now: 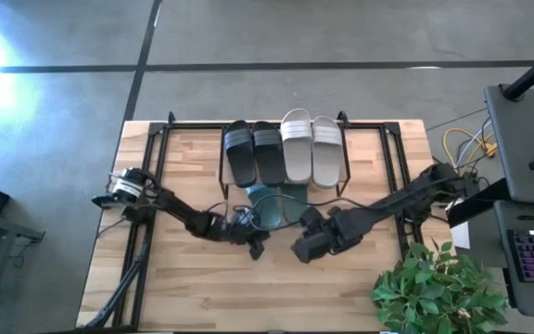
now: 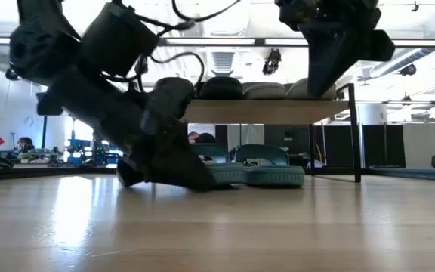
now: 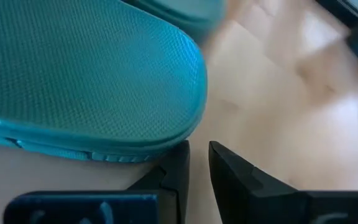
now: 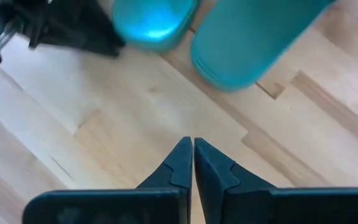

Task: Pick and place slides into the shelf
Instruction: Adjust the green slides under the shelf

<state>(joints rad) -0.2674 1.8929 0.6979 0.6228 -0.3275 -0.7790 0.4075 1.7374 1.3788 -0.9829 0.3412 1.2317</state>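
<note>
Four slides on the shelf (image 1: 346, 148) top | teal slides (image 1: 269, 206) under it, at my 12 | left gripper (image 3: 199, 163) nearly closed, empty | right gripper (image 4: 192, 155) closed, empty | next: nudge teal heels in.

The table (image 1: 202, 297) is light wood in jointed planks, smooth with a low sheen. The shelf (image 2: 278, 111) has a thin black metal frame and a light wooden board. The teal slide (image 3: 73, 74) looks like matt foam rubber with a fine dimpled texture. The left gripper's fingers (image 3: 173, 177) are matt black plastic.
</note>
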